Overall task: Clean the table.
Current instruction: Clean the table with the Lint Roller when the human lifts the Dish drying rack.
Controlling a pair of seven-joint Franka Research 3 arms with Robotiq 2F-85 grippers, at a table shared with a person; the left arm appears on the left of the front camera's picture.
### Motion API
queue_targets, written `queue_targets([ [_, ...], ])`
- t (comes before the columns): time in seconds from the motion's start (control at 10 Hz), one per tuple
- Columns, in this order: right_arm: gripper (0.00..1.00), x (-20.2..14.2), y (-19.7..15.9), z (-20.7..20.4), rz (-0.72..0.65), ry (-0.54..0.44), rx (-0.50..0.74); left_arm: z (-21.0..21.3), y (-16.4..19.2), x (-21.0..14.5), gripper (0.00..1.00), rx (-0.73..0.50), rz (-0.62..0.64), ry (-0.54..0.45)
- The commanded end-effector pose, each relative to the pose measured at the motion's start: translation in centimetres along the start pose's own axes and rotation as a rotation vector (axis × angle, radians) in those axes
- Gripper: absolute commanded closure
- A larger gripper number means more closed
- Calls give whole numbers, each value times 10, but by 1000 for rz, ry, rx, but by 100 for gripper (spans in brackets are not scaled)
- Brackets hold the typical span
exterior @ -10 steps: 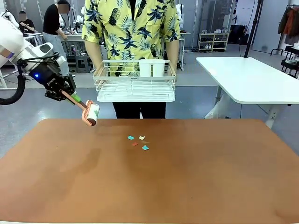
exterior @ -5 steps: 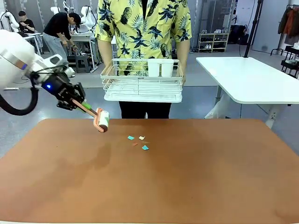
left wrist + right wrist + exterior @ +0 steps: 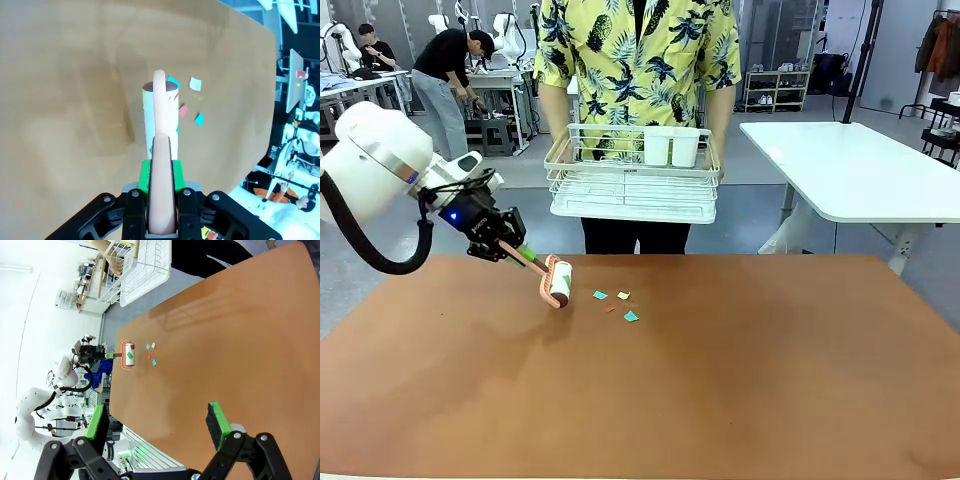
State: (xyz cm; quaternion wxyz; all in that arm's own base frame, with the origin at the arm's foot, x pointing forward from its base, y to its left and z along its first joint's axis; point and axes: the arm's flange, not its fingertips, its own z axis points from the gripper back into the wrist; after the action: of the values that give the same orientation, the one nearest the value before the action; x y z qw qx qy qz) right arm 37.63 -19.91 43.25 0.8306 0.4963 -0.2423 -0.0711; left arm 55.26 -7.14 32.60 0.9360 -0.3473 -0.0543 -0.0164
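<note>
Centrally, the terracotta-topped table is seen spanning the front view from edge to edge. Behind its far edge a person in a yellow pineapple-print shirt is stood, and a white-topped table is set farther back on the right. A white wire dish rack is held at waist height by the person, clear of the table, with two white cups stood side by side in its far right corner.

The left arm is brought in from the picture's left. The left gripper is closed tightly on the pink handle of a lint roller, the handle being pinched between the green pads, as confirmed by the left wrist view. The roller head is angled down at the far left part of the table; whether contact is made with the top cannot be told.

In the right wrist view the right gripper is shown spread wide above the table, with nothing between its fingers.

Four small paper scraps, two teal, one pale and one red, are scattered on the table just beside the roller head, towards the centre.
</note>
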Motion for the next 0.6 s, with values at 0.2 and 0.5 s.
queue_targets([
  [0.2,0,1,2,1,9,-10,16,-45,11,0,79,-62,-42,38],
  [0.5,0,1,2,1,9,-10,16,-91,12,2,79,-35,20,59],
])
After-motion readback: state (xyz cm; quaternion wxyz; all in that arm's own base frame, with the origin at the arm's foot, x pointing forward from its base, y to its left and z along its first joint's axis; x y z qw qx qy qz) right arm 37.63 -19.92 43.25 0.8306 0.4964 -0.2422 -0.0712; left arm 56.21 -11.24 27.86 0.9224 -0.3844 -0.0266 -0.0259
